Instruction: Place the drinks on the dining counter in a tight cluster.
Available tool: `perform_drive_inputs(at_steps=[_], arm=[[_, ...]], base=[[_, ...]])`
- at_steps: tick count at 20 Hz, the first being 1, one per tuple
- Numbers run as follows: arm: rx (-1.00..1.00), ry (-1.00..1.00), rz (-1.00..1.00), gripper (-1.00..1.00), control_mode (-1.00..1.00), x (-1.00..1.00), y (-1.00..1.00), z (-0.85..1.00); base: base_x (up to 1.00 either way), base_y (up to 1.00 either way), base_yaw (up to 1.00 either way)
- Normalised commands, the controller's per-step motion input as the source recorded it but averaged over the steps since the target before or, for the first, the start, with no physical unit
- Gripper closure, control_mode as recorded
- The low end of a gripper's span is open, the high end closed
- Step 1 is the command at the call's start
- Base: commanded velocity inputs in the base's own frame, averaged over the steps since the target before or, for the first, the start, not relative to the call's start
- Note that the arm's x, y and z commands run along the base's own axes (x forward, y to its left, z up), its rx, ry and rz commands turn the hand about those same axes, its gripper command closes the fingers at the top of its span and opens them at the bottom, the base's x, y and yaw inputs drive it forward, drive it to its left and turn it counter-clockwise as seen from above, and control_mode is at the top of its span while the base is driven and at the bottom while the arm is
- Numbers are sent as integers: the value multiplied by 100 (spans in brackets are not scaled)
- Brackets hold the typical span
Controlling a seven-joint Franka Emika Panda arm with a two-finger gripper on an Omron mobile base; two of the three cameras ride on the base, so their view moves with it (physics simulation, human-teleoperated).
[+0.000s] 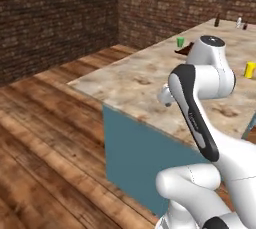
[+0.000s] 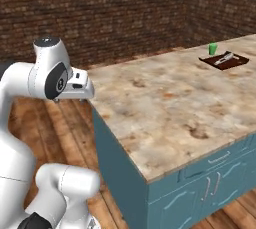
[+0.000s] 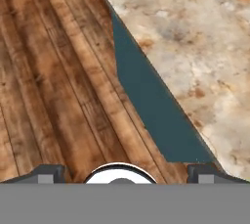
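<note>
A: Where do the drinks stand relative to the gripper [image 2: 75, 99]?

B: In the left base view they sit at the upper right of the frame, at the far end of the dining counter [image 1: 135, 80]: a brown bottle [image 1: 217, 20], a pale water bottle [image 1: 239, 22] and a dark can [image 1: 245, 26], near one another but apart. The gripper hangs at the counter's near corner, left of centre in the right base view, so the drinks lie well apart from it, down the counter's long axis.

A: Is the gripper holding anything?

B: Nothing. In the hand view the fingertips [image 3: 46, 174] stand wide apart at the bottom corners, over the wooden floor [image 3: 49, 71] and the counter's teal side panel [image 3: 146, 110].

A: What does one view add?

B: The right base view shows a green cup [image 2: 213, 48] and a dark tray [image 2: 224, 60] at its upper right. The left base view adds a yellow container [image 1: 249, 70] at its right edge.
</note>
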Motion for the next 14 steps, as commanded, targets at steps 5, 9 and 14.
perform_drive_inputs(at_steps=[5, 9, 14], arm=[[0, 0, 0, -100, 100, 0, 0, 0], [0, 0, 0, -100, 100, 0, 0, 0], [0, 0, 0, -100, 100, 0, 0, 0]], base=[[23, 100, -21], [91, 100, -51], [48, 100, -55]])
